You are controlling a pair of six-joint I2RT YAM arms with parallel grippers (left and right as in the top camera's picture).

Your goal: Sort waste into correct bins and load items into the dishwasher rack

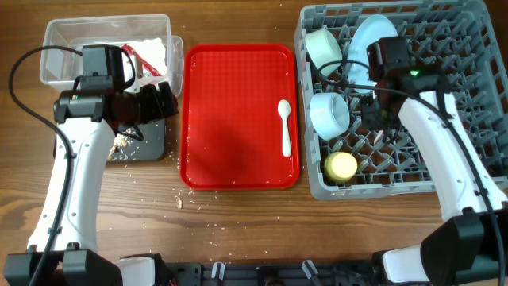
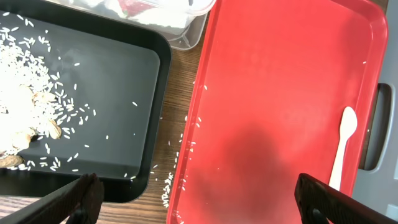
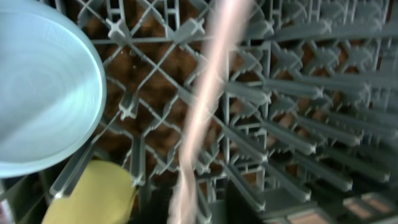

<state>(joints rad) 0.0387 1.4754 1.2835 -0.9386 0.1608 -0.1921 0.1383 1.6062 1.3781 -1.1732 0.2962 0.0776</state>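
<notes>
Okay, left fingers (image 2: 68, 200) spread wide, empty; white spoon (image 2: 343, 146) lies on red tray (image 2: 280, 74) just beyond one fingertip, long axis running away from it, bowl end farthest. Right fingers (image 1: 371, 113) over dishwasher rack (image 1: 468, 95), blurred white utensil (image 3: 205, 106) lengthwise ahead; can't tell their grip.

red serving tray (image 1: 238, 171) mid-table, bins left, rack right.
white spoon (image 1: 285, 127) lies on the tray near its right edge. grey dishwasher rack (image 1: 468, 48) holds pale green bowl (image 1: 324, 46), lt blue plate (image 1: 371, 38), lt blue bowl (image 1: 329, 114), yellow cup (image 1: 343, 165). clear tub (image 1: 63, 36) has red wrapper (image 1: 140, 56) & napkin (image 1: 152, 48); black tray (image 1: 151, 144) w/ food scraps (image 1: 121, 143) sits partly under left gripper (image 1: 165, 99). right gripper (image 1: 373, 111) over rack, grip too dark to read.
</notes>
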